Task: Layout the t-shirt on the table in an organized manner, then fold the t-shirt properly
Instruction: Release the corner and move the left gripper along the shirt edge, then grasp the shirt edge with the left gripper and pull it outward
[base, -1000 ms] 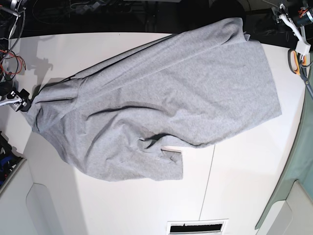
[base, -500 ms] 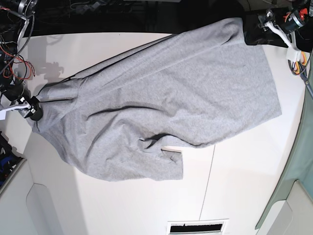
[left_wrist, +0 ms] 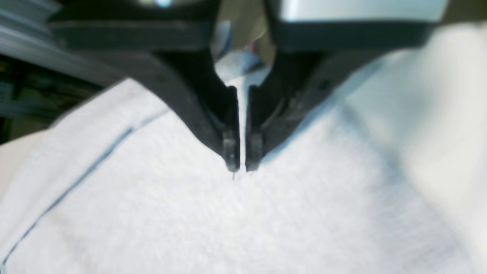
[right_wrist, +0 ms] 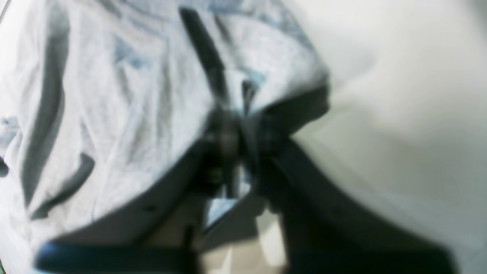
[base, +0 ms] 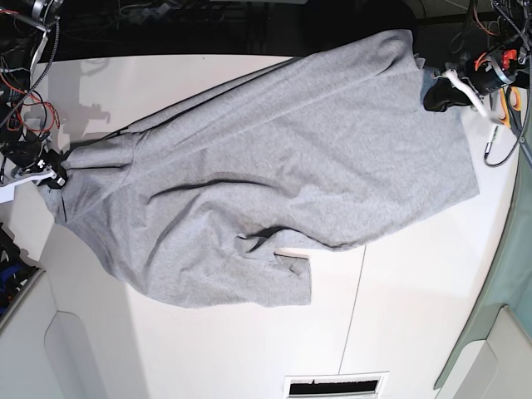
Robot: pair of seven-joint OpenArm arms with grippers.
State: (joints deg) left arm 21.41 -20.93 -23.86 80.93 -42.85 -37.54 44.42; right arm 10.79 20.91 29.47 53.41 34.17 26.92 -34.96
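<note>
While the t-shirt (base: pixel 274 183) sprawls diagonally across the table (base: pixel 416 316), both arms' jaws are closing at its opposite edges.

Bright, even light; blurred wrist views; fisheye-warped base view

From my base view, the large heather-grey cotton t-shirt (base: pixel 274 174) lies spread slantwise on the wide flat white table (base: pixel 416 299), running from the view's left edge up to the far right corner. My right hand (base: pixel 55 176) sits at the shirt's left end, touching the cloth. My left hand (base: pixel 438 96) sits at the shirt's far right edge, above the fabric. A thin seam line (base: pixel 352 312) crosses the table nearer me, just beside the shirt's near edge.
</note>
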